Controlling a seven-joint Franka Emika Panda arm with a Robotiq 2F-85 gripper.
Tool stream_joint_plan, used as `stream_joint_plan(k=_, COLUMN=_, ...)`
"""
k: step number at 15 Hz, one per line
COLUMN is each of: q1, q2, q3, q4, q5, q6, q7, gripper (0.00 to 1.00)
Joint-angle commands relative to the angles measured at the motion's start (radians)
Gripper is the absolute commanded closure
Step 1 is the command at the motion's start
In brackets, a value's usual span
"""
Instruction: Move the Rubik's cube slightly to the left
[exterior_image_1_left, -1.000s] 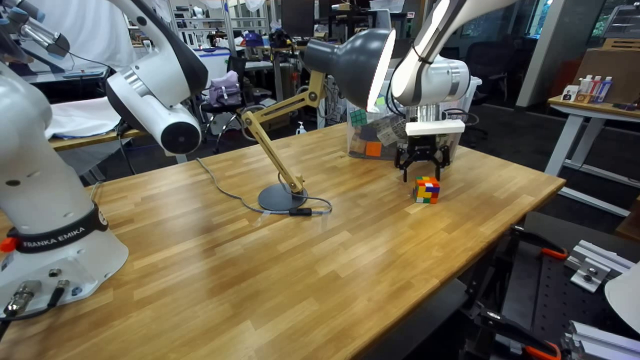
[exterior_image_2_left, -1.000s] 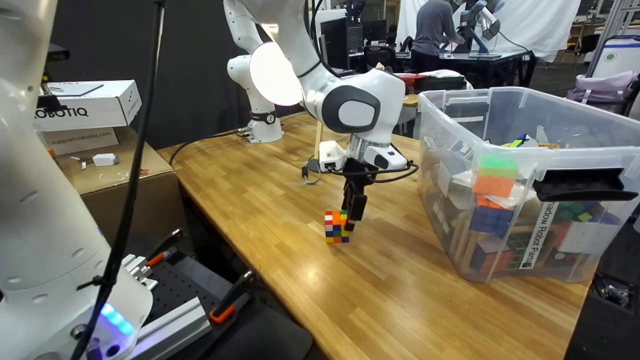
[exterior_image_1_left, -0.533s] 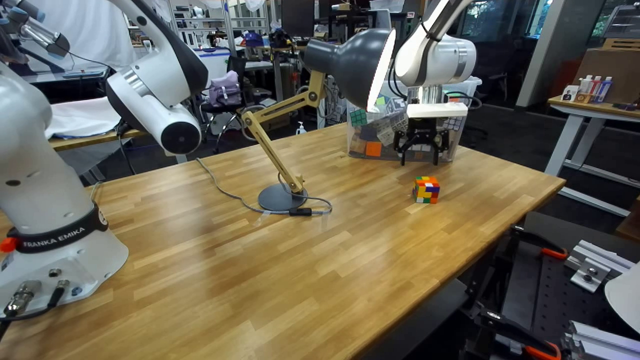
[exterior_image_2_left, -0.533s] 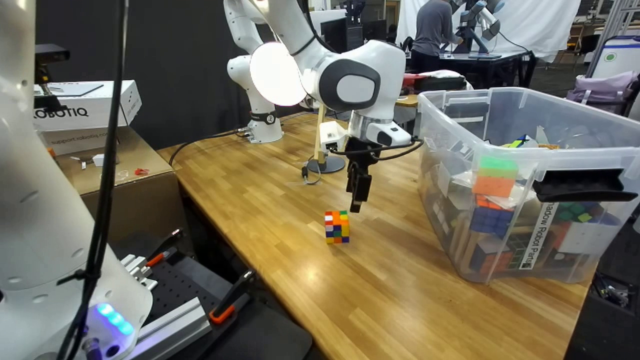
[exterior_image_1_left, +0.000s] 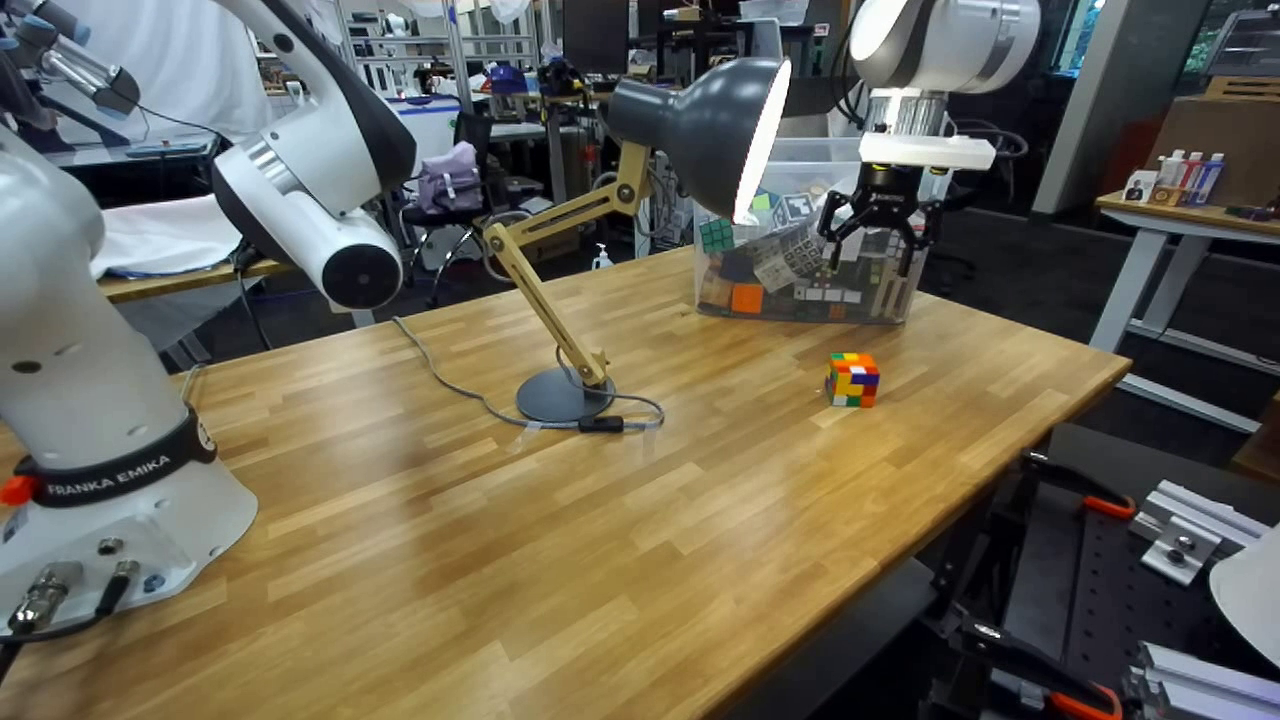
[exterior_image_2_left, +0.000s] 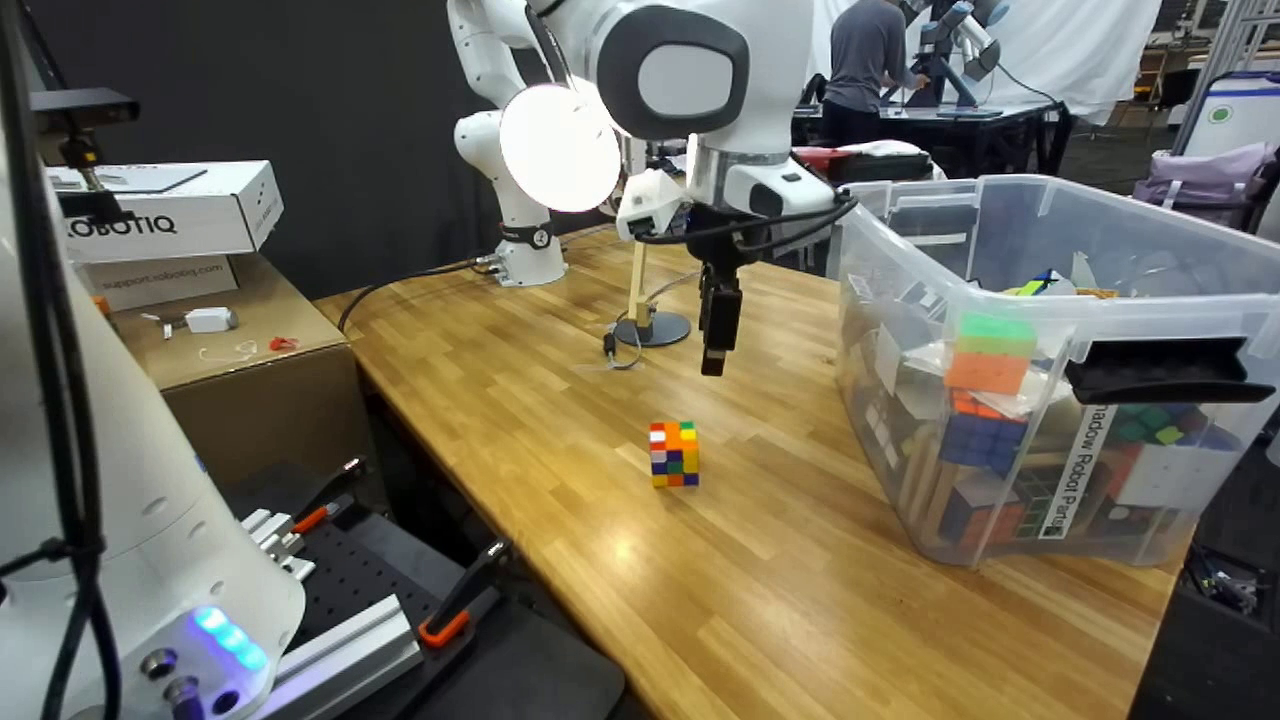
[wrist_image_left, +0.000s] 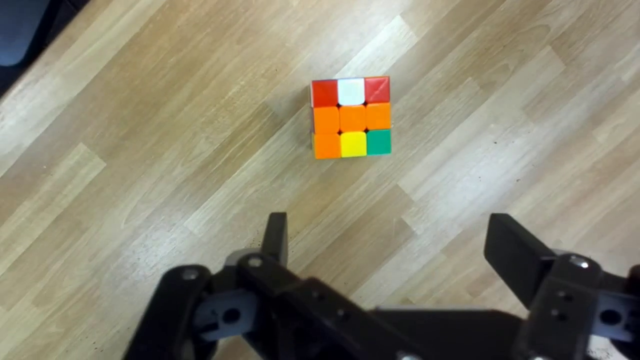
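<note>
The small Rubik's cube (exterior_image_1_left: 852, 381) sits flat on the wooden table and shows in both exterior views (exterior_image_2_left: 674, 455). In the wrist view the cube (wrist_image_left: 352, 118) lies above the middle of the picture, with red, white, orange, yellow and green squares on its top face. My gripper (exterior_image_1_left: 870, 266) is open and empty, in the air well above the table and apart from the cube. In an exterior view the gripper (exterior_image_2_left: 714, 362) hangs above and behind the cube. In the wrist view its fingertips (wrist_image_left: 388, 220) are wide apart with bare wood between them.
A clear plastic bin (exterior_image_2_left: 1010, 315) of mixed items stands on the table, close to the arm. A desk lamp (exterior_image_1_left: 563, 395) with its cord stands on the table. Another white arm (exterior_image_1_left: 90, 400) is mounted at the table's edge. The table edge (exterior_image_1_left: 900, 548) runs near the cube.
My gripper has risen from beside the cube to well above it and moved back from it. The cube has stayed in place, and the fingers look open throughout.
</note>
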Motion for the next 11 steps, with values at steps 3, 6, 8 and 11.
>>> stream_joint_plan(k=3, q1=-0.025, q2=-0.184, q3=-0.020, q4=-0.131, q5=-0.006, q6=-0.016, q7=0.104, gripper=0.00)
stream_joint_plan(k=6, q1=-0.051, q2=-0.231, q3=-0.032, q4=-0.174, q5=0.014, q6=-0.076, q7=0.114, gripper=0.00)
stream_joint_plan(k=8, q1=-0.054, q2=-0.211, q3=-0.026, q4=-0.166, q5=0.005, q6=-0.067, q7=0.101, gripper=0.00)
stream_joint_plan(k=11, q1=-0.066, q2=-0.227, q3=-0.031, q4=-0.177, q5=0.008, q6=-0.096, q7=0.100, gripper=0.00)
